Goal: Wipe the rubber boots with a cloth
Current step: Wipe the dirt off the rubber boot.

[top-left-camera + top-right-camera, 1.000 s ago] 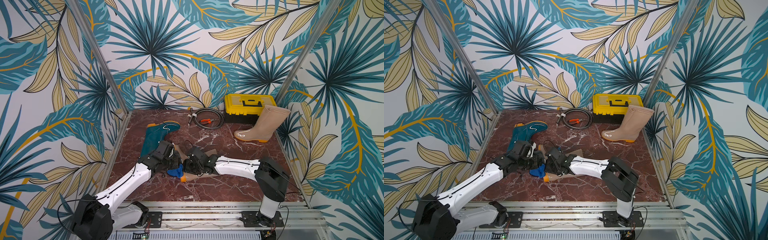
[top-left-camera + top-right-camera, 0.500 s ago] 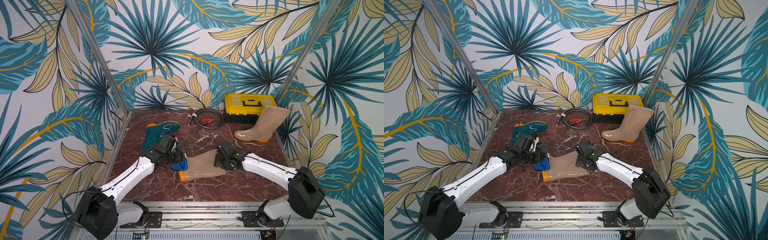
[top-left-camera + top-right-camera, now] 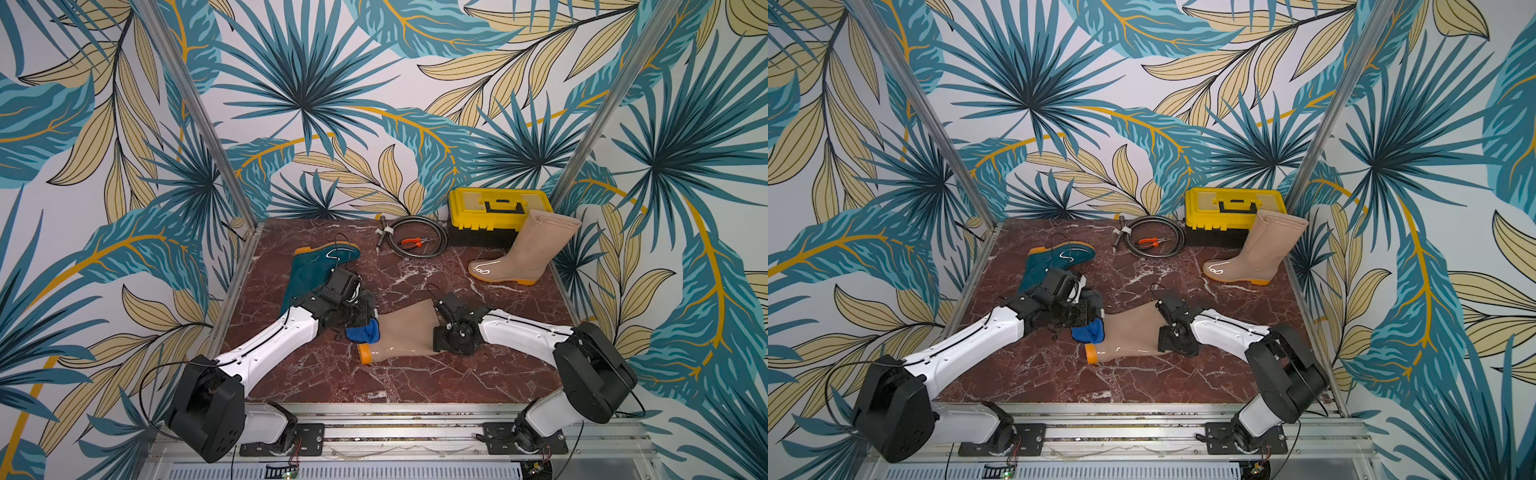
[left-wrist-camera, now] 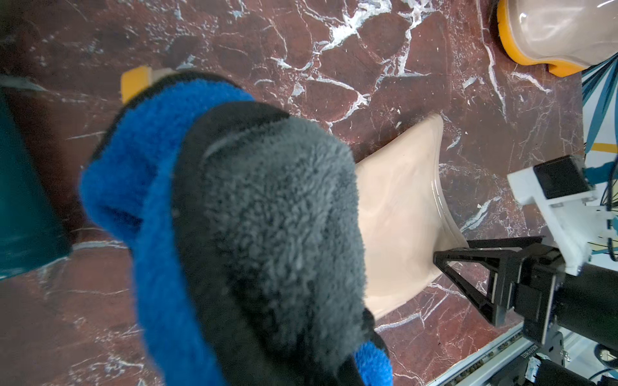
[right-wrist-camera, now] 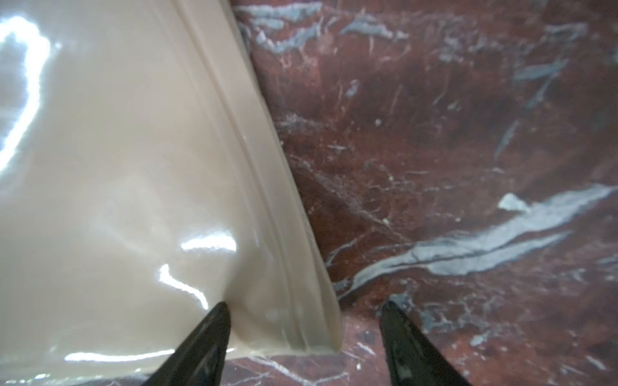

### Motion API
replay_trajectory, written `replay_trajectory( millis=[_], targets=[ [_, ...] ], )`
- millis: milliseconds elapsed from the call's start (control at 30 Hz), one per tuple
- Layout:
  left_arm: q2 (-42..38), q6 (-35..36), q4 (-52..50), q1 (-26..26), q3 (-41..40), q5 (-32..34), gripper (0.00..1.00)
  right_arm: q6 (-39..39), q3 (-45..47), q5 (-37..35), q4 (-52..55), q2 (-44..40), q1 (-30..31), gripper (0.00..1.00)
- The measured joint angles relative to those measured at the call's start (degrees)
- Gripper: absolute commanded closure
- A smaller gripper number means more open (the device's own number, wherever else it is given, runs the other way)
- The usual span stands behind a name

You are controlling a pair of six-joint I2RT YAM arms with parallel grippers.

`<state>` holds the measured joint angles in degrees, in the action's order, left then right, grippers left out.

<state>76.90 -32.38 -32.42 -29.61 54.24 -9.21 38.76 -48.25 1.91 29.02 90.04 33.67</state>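
A beige rubber boot (image 3: 401, 332) (image 3: 1129, 328) lies on its side on the marble floor, orange heel toward the front. My left gripper (image 3: 358, 321) is shut on the blue cloth (image 3: 363, 332) (image 3: 1088, 331), which rests against that boot's foot. In the left wrist view the cloth (image 4: 160, 160) hides the jaws. My right gripper (image 3: 434, 332) (image 5: 304, 307) is open, straddling a corner of the shaft's rim (image 5: 294, 284). One fingertip (image 5: 219, 312) is over the shaft, the other over marble. A second beige boot (image 3: 523, 253) stands at the back right. A teal boot (image 3: 316, 266) lies at the left.
A yellow toolbox (image 3: 496, 212) sits against the back wall, with a coiled cable and orange pliers (image 3: 415, 241) to its left. Patterned walls close in both sides. A metal rail (image 3: 395, 419) runs along the front edge.
My right arm has drawn back to the right, from beside the cloth at the boot's foot to the shaft's rim. The left gripper and cloth have shifted slightly toward the back.
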Motion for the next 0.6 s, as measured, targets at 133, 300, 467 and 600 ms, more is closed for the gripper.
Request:
replay_trajectory(
  millis=[133, 300, 467, 600],
  targets=[
    [-1.27, 0.0, 0.0, 0.0, -0.02, 0.13, 1.0, -0.81, 1.38, 4.98, -5.33, -0.17, -1.44, 0.6],
    [-2.4, -0.04, 0.0, 0.0, -0.04, 0.2, 1.0, 0.04, 7.08, 9.29, -12.87, -2.6, -1.51, 0.89],
    [0.02, -0.2, -0.26, -1.29, 1.62, 0.55, 1.0, 3.56, 14.19, 9.79, -19.56, -8.28, -1.81, 0.94],
    [6.56, -0.24, -0.39, -5.31, 7.08, 1.33, 1.0, 7.3, 20.57, 12.04, -22.18, -14.16, -1.31, 0.97]
  ],
)
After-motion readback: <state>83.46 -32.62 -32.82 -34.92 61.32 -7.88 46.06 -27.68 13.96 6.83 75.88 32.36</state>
